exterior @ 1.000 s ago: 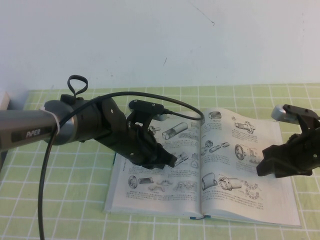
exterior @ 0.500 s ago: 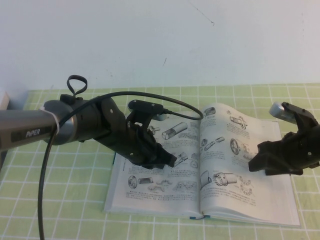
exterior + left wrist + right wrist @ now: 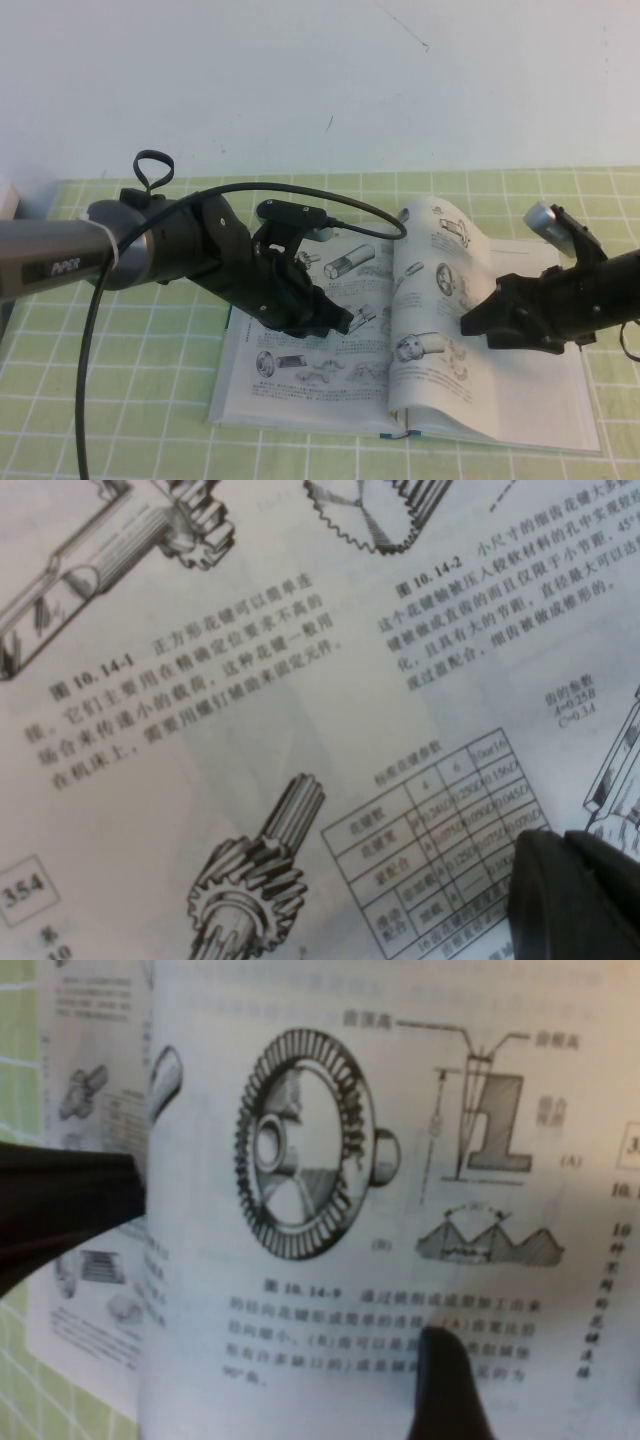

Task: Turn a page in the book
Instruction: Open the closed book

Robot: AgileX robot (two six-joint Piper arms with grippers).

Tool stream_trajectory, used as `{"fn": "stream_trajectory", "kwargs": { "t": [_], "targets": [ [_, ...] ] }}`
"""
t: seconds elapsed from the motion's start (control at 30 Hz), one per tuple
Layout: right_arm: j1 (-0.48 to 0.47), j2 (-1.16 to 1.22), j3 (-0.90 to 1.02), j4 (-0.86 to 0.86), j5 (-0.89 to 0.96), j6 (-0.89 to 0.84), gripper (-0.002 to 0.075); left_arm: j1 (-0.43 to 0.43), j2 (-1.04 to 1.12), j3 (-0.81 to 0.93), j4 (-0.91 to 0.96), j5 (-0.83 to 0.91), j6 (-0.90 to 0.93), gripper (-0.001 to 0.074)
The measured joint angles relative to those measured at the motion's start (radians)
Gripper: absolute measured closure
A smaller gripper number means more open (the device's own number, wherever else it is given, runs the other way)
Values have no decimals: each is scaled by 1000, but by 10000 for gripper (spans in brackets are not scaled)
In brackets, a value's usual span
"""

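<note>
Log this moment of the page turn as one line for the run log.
left gripper: pressing book's left side | right gripper: pushing page up toward spine | page: lifted, bowed, not over yet

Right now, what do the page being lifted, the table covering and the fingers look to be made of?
The page: thin matte white paper, since it curves under the right gripper. The table covering: probably cloth or vinyl, green checked, no shine. Fingers: dark matte, likely plastic or rubber. The left gripper rests on the book's left side.
</note>
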Motion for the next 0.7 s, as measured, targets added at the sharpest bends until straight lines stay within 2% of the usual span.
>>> {"fn": "stream_trajectory", "kwargs": {
  "t": [0.33,0.7],
  "targets": [
    [4,34,2,200,96,-156,321,0,-10,-2,-2,4,0,737],
    [4,35,3,260,137,-229,321,-2,-99,-96,49,102,11,737]
  ]
}}
